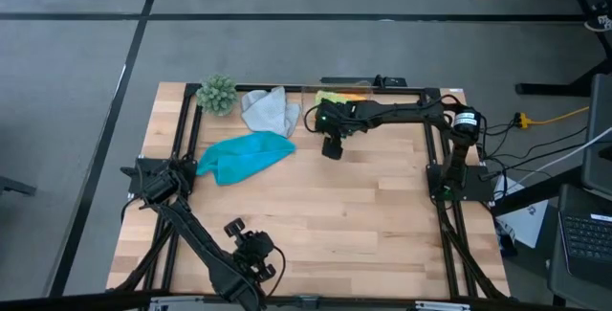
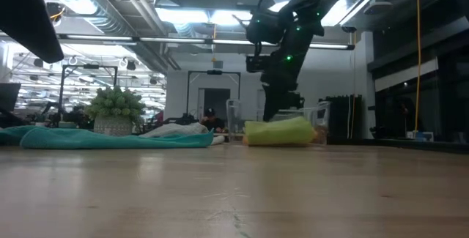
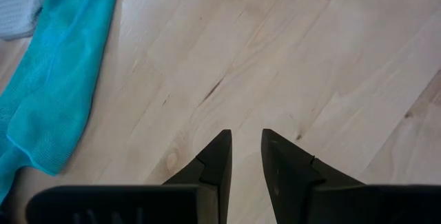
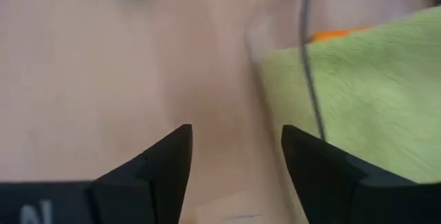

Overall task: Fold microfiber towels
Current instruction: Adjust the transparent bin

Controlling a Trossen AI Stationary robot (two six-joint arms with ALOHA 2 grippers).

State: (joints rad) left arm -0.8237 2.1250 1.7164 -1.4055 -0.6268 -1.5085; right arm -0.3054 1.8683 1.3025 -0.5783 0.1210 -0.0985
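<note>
Black right claw [image 4: 234, 162] gapes wide, empty, above table [image 4: 103, 65].

My right gripper [image 1: 332, 147] hangs over the table [image 1: 382, 215], just in front of the box [image 1: 311, 88]. Two towels lie in the box: the front towel [image 4: 358, 100], and the back towel [image 4: 337, 35] right behind it. Left of this gripper lies the near towel [image 1: 244, 156] on the table. Just behind that one lies the far towel [image 1: 270, 110], and the plant [image 1: 217, 93] stands left of it. My left gripper [image 1: 251, 249] waits by the front edge, well apart from them all.
</note>
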